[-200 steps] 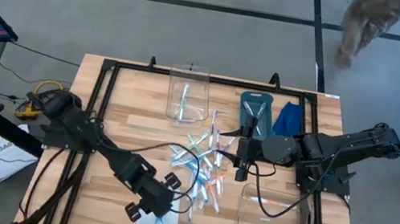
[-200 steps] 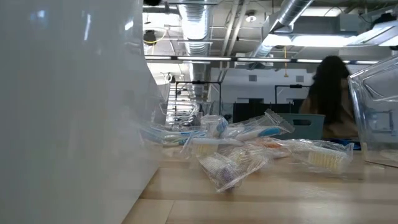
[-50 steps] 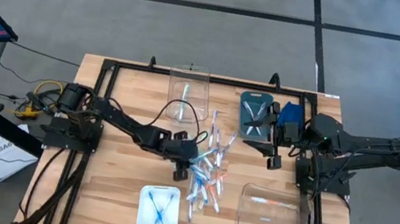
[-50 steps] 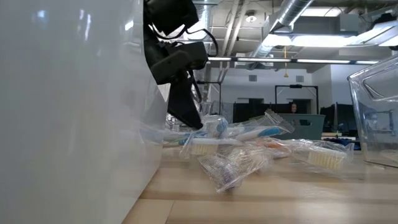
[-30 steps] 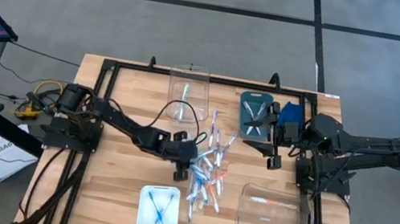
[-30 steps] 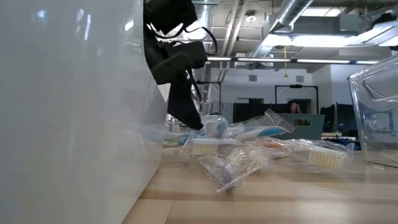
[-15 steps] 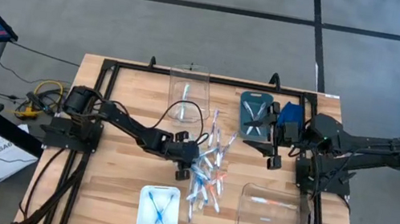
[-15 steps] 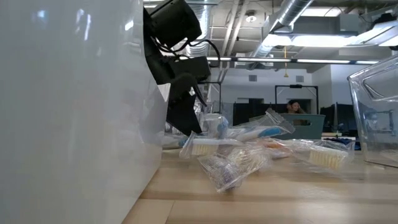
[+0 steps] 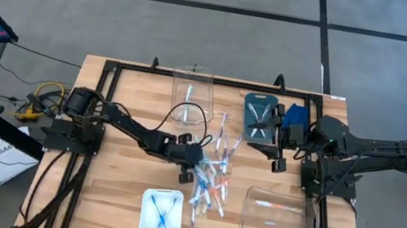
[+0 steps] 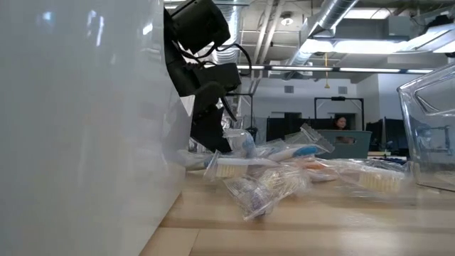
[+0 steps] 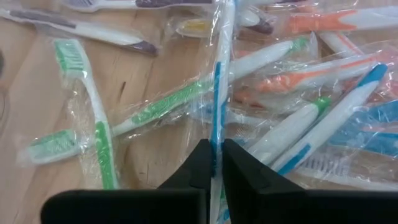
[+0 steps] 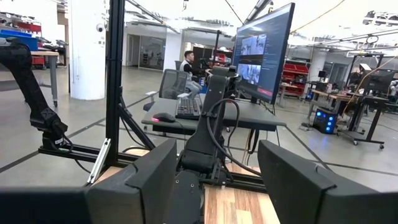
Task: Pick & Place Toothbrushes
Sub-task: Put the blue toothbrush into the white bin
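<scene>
Toothbrushes (image 9: 212, 178) piled on table; two in white tray (image 9: 160, 224).

I find no legible text, label or number; the monitor (image 12: 264, 50) screens show nothing I can read.

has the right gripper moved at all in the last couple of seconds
No. In the high view the right gripper hangs open at the same spot beside the blue cloth, at the table's right edge, as before.

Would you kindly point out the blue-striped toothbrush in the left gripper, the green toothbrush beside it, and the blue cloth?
blue-striped toothbrush (image 11: 216, 93): left wrist view, on its blue-striped handle.
green toothbrush (image 11: 99, 140): left wrist view, on its green handle.
blue cloth (image 9: 296, 117): high view, on its folded top.
</scene>
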